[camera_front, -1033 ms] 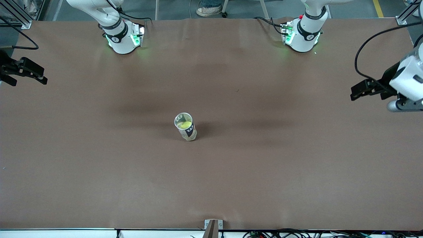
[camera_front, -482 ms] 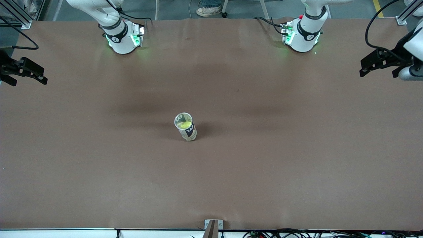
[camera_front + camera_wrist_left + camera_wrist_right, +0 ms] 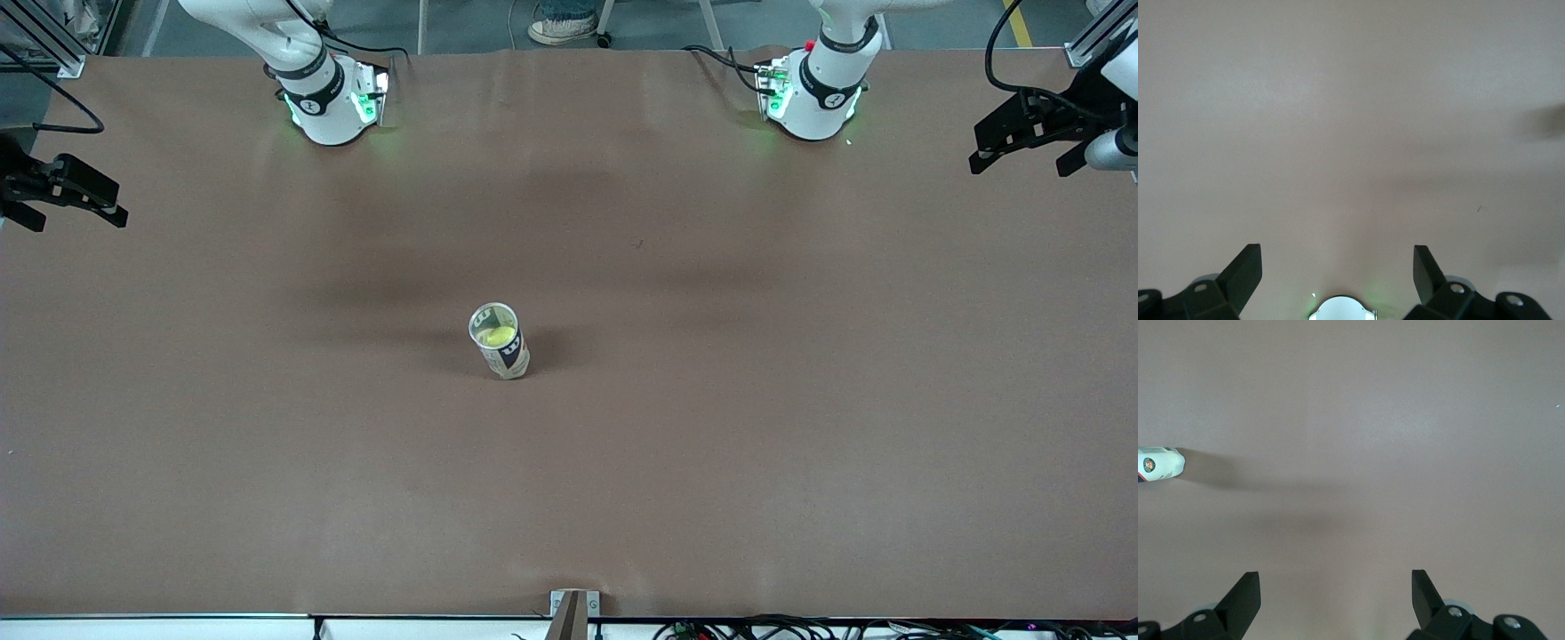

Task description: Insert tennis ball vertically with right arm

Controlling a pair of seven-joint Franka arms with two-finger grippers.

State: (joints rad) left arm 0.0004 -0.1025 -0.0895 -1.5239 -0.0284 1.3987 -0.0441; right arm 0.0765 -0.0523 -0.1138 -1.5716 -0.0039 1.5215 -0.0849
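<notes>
a: where is the tennis ball [image 3: 498, 336]?
b: it sits inside the clear can [image 3: 500, 343], which stands upright on the brown table [image 3: 800, 427] about midway between the two arms' ends. the yellow shows through the can's open top. the right wrist view catches only the can's bottom part [image 3: 1160, 464] at the frame edge, with its shadow beside it.
a: and the right gripper [image 3: 67, 191]?
b: over the table's edge at the right arm's end, well apart from the can. its fingers [image 3: 1243, 600] are spread wide with nothing between them.
a: the left gripper [image 3: 1036, 142]?
b: over the table's edge at the left arm's end, near that arm's base [image 3: 813, 98]. its fingers [image 3: 1245, 275] are also spread apart and hold nothing, with only bare table under them.
</notes>
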